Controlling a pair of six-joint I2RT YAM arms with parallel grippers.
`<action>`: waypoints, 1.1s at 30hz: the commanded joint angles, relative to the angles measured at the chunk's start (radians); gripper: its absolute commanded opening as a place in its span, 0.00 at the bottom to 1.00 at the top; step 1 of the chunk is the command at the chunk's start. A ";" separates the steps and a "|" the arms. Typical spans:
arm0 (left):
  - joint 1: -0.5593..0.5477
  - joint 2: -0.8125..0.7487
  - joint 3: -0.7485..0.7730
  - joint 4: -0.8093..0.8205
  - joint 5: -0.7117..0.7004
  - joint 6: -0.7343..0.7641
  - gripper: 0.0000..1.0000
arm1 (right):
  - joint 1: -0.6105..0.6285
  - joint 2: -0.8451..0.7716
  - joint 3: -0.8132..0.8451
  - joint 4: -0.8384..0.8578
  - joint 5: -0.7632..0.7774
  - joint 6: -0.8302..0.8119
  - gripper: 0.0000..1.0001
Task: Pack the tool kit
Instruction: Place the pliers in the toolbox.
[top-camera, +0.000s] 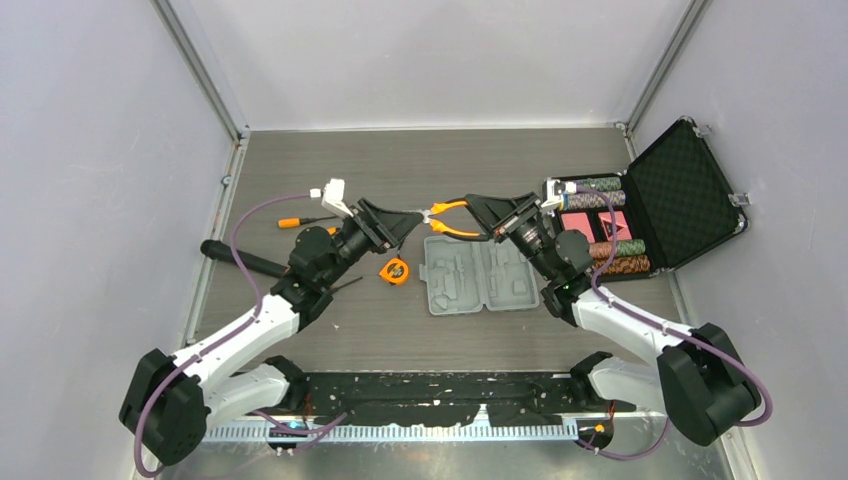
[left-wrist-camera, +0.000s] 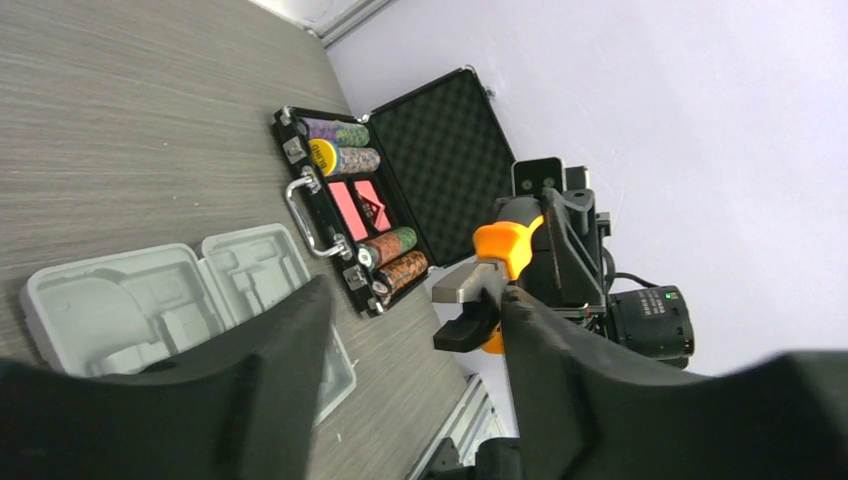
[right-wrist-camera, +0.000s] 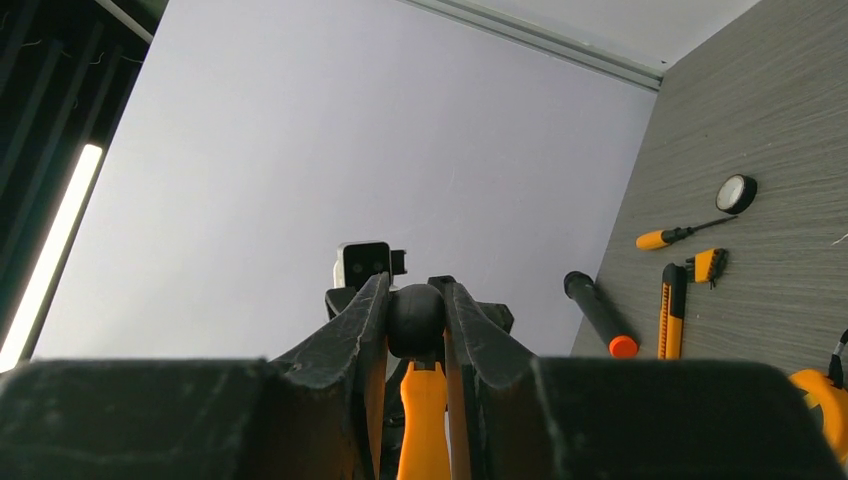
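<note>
Mid-air handoff imo: right tool (top-camera: 470, 213) is clamped on the pliers (top-camera: 447, 208) just past the far edge of the grey case (top-camera: 470, 278), left tool (top-camera: 410, 220) sits w/ fingers apart round the nose, so next it needs to pinch squarely b4 right lets go.

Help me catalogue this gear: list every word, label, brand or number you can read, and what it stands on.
No text is legible in any view.
Right arm motor: small white print, too blurred to read.
Yellow disc in the chip case: dark mark, too small to read.
Tape measure: label too small to read.
Pliers: no marking shows.
</note>
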 joint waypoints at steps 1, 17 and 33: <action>0.000 0.015 0.044 0.122 0.013 -0.019 0.53 | 0.001 -0.003 0.008 0.150 -0.005 0.039 0.05; 0.008 -0.033 0.046 0.044 0.009 0.045 0.00 | -0.035 0.057 -0.048 0.190 -0.127 -0.039 0.36; 0.102 -0.050 0.308 -0.640 0.137 0.307 0.00 | -0.017 -0.152 0.177 -0.611 -0.291 -1.180 0.85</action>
